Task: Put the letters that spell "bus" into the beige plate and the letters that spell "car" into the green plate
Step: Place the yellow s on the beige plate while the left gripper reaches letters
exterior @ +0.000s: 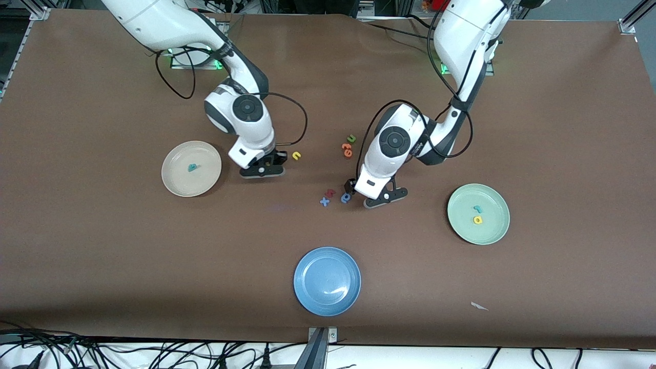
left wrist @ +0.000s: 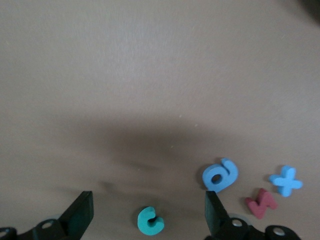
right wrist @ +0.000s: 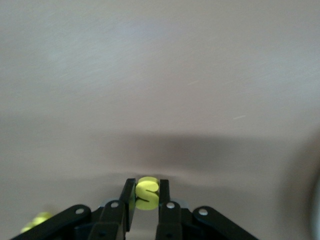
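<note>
The right gripper (right wrist: 147, 196) has its fingers (right wrist: 128, 197) clenched on the yellow "s" (right wrist: 147, 192), low over the table (exterior: 102, 266) between the beige plate (exterior: 174, 187) and the yellow "u" (exterior: 296, 156). The left gripper (left wrist: 149, 212) has its fingers (left wrist: 81, 212) spread wide on either side of the teal "c" (left wrist: 150, 221), which lies flat on the table — nothing is gripped.

The teal "b" (exterior: 192, 167) lies in the beige plate. In the green plate (exterior: 464, 225), toward the left arm's end of the table, lie the teal "r" (exterior: 477, 208) and the yellow "a" (exterior: 477, 220), just beside each other.

Near the left gripper sit a blue rounded letter (left wrist: 220, 174), a red letter (left wrist: 261, 204) and a pale blue cross (left wrist: 286, 180). A green "u" (exterior: 351, 138) and an orange letter (exterior: 347, 149) lie farther from the front camera — the blue plate (exterior: 307, 294) nearest it.
</note>
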You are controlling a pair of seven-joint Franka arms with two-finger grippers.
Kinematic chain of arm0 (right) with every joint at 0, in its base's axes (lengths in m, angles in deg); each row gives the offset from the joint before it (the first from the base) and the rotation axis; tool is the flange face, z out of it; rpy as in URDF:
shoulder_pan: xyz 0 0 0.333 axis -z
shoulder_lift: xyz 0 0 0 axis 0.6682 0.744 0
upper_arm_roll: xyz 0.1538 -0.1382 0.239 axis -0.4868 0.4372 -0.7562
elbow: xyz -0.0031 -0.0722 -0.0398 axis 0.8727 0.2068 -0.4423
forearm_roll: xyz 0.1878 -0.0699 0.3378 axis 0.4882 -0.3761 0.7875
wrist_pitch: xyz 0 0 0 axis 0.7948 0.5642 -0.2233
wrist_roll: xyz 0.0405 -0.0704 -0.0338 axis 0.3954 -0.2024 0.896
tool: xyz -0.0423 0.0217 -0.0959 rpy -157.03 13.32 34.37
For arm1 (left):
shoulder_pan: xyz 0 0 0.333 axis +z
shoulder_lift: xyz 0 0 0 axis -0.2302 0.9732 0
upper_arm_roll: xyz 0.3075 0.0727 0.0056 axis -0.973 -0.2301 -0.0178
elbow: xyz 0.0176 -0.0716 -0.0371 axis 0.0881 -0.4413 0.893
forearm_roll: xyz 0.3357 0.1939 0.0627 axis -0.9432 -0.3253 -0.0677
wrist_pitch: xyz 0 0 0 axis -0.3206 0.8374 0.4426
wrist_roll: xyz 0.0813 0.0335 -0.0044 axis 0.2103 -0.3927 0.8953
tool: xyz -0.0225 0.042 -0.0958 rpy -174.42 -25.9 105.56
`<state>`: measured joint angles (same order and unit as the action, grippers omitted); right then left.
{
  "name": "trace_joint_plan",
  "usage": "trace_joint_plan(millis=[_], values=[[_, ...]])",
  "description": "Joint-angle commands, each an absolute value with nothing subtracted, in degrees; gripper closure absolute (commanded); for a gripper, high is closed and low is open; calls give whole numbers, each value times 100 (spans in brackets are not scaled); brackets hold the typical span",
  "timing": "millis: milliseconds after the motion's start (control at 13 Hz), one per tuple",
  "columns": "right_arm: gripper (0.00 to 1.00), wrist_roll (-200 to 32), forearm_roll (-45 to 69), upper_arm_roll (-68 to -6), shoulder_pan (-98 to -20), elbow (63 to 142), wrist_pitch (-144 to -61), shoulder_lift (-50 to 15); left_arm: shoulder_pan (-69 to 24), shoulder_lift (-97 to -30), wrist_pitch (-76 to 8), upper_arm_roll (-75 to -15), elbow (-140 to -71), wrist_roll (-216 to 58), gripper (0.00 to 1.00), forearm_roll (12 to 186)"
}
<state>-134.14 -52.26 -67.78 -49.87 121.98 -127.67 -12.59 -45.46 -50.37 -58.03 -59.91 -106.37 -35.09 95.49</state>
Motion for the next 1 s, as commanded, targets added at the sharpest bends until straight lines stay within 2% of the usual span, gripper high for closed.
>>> trace_joint_plan(millis=[0,231,463,540,694,771,849,926], values=[[80,-12107,-4688,-6828,-4502,12530,-12228,-2072,-4757,-5014,-5896,-6081,-10791,-3294,8,9381],[79,-10656,-4440,-6828,-3923,12619,-11648,-2557,-4785,-4969,-5869,-6081,-10791,-3303,21,9372],[77,-9827,-4431,-6819,-3482,12821,-11576,-2786,-4837,-4961,-5834,-6090,-10782,-3294,35,9372],[73,-9817,-4422,-6810,-3472,12847,-11576,-2778,-4846,-4961,-5825,-6090,-10782,-3303,40,9381],[54,-9825,-4422,-6810,-3455,12874,-11576,-2778,-4855,-4961,-5703,-6099,-10756,-3294,48,9372],[32,-9825,-4422,-6810,-3446,12891,-11576,-2778,-4855,-4969,-5659,-6099,-10747,-3294,51,9364],[22,-9825,-4413,-6810,-3446,12892,-11576,-2778,-4855,-4969,-5624,-6090,-10747,-3276,53,9242],[18,-9834,-4352,-6810,-3446,12892,-11576,-2778,-4864,-4969,-5588,-6090,-10738,-3198,56,9180]])
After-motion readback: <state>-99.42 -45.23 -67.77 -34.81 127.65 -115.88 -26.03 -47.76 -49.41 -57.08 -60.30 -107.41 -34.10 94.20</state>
